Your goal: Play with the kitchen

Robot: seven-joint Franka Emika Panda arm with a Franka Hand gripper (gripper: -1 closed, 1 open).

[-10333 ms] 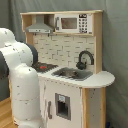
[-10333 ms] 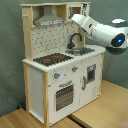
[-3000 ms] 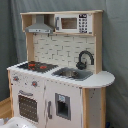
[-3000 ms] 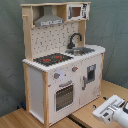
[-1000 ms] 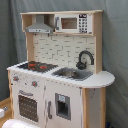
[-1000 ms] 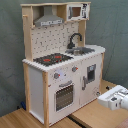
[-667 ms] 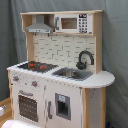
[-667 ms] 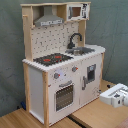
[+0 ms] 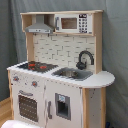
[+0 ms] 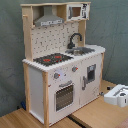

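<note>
Kitchen (image 10: 62, 70) first: the white and light-wood toy unit stands upright on a wooden table (image 10: 95, 115) before a grey curtain (image 9: 115, 45), filling most of both exterior views. By the look of it the whole thing is bulky, rigid and too heavy to shift, so any play would have to be with its small moving parts. Next down in size, the oven door (image 10: 64, 95) has a bar handle along its top edge, which seems the easiest place to hook and pull; the narrower door beside it carries an upright handle (image 10: 83, 83). Above sit the black-and-red stovetop (image 10: 52, 58), the sink (image 9: 72, 73) and the curved black faucet (image 9: 85, 59), all hard and probably smooth, so fingers might slip on them. Smaller still, the knobs (image 10: 74, 69) would likely need a careful pinch and twist. The gripper (image 10: 119, 94) lies low at the second exterior view's right edge, well apart from the toy; its fingers are spread
</note>
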